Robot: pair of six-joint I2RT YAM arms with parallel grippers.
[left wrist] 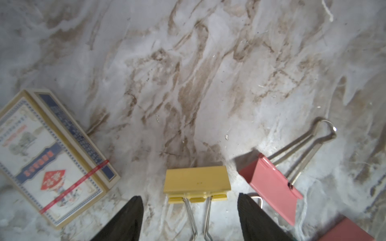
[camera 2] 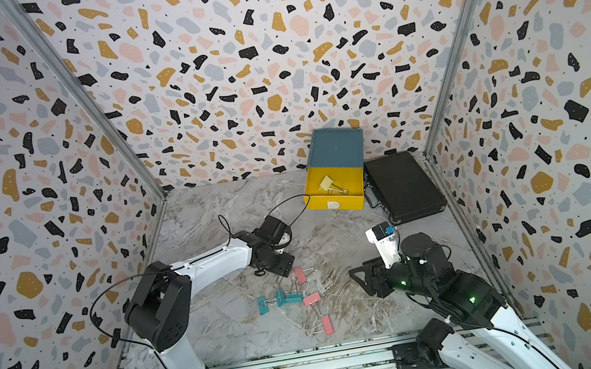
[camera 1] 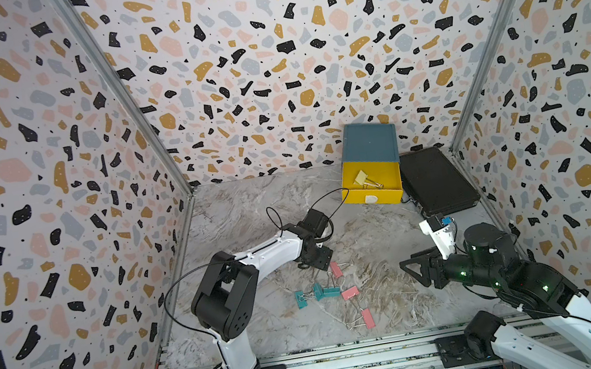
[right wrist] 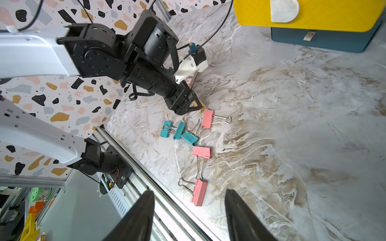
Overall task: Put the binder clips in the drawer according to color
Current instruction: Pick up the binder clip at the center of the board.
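Two black fingers [left wrist: 129, 217] of the left gripper [left wrist: 189, 196] sit closest in the left wrist view, low over the table [left wrist: 188, 73]. They are parted and straddle the wire handles of a yellow clip [left wrist: 196, 180], with a gap on each side, so nothing is pinched. That clip lies flat on the marble. Just beside it lies a pink clip [left wrist: 271, 181], its handles pointing away. On the yellow clip's other side, a little apart, lies a printed card box [left wrist: 48, 154] with a red band round it.

The right wrist view takes in the rest of the loose pile between the two arms. Three teal clips [right wrist: 179, 130] are bunched together, touching or tangled by their handles. Two more pink clips [right wrist: 201, 152] lie nearer the right arm, one behind the other.

The right gripper [right wrist: 189, 191] hangs above the table with its fingers parted and nothing between them.

In both top views the cabinet [camera 1: 369, 141] stands at the far end of the table by the back wall. Its yellow drawer [camera 1: 372, 197] is pulled out, and a pale yellow clip or two [camera 1: 365, 180] lies inside; I cannot tell the count. A black case [camera 1: 433, 179] lies flat just beside the cabinet, on the right arm's side.
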